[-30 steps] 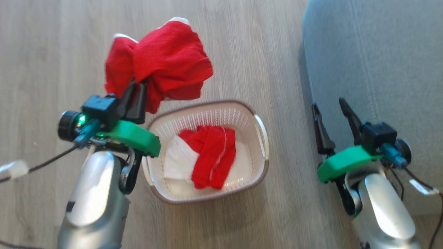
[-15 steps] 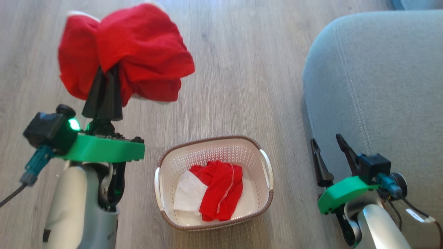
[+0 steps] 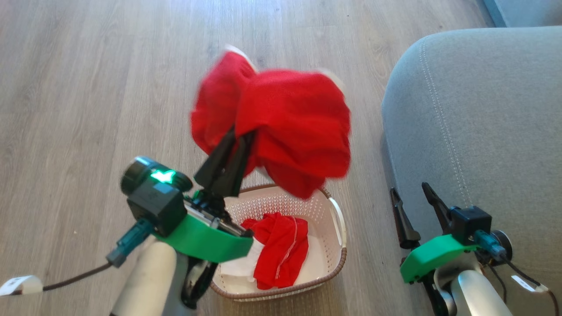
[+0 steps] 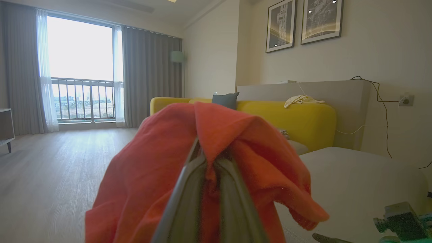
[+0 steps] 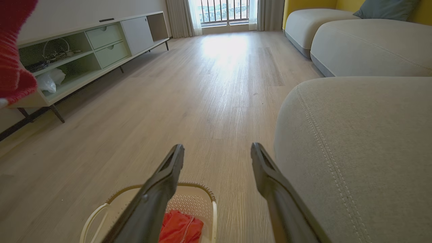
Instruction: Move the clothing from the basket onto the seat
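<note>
Lower left: left gripper [image 3: 238, 137] clamped on 1 red garment [image 3: 290, 127], hanging at frame centre above basket [image 3: 337, 219]; 2nd red-white garment [image 3: 281, 252] lies inside basket; lower right: right gripper [image 3: 408, 189] jaws wide, empty, beside grey seat [image 3: 483, 109]

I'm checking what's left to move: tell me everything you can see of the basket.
The basket is a small cream-white plastic tub with perforated walls, a brown woven-look rim and a pale loop handle on its right side. It stands upright on the wood floor, left of the grey seat and apart from it. One red garment with a white panel lies crumpled inside. The left arm's green mount hides its left side.
</note>
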Available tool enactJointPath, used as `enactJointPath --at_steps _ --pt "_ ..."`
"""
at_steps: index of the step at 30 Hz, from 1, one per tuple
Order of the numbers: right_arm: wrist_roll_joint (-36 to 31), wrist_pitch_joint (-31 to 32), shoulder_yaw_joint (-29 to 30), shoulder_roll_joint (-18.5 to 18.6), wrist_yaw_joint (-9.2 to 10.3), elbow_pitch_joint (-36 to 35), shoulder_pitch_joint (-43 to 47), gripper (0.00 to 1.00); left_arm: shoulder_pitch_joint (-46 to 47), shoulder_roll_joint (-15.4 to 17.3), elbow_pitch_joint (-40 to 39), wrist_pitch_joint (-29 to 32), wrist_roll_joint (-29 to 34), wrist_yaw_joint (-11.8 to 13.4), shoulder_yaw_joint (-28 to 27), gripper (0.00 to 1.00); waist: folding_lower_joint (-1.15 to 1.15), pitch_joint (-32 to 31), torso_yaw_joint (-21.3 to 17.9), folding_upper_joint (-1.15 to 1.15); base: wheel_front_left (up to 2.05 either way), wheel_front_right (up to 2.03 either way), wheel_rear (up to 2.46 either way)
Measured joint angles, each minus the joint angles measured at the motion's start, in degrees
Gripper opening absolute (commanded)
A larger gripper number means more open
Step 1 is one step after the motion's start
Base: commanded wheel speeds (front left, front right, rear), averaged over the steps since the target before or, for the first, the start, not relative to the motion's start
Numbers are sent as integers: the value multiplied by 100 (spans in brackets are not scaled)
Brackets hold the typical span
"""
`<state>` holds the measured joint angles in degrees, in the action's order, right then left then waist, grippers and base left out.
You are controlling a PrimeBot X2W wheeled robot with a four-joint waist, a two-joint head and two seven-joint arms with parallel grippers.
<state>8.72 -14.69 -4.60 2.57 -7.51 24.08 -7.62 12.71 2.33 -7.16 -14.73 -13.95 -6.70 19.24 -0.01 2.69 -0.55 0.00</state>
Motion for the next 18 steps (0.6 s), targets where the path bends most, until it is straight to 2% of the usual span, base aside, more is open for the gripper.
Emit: enactJointPath --at_steps 7,18 --pt "0 0 -54 0 0 -13 5 100 -121 5 29 0 -178 -25 178 0 0 -6 -27 0 0 0 0" --pt "-54 0 -29 0 0 -105 4 100 -121 7 25 0 -220 -27 170 0 0 18 -44 0 0 0 0"
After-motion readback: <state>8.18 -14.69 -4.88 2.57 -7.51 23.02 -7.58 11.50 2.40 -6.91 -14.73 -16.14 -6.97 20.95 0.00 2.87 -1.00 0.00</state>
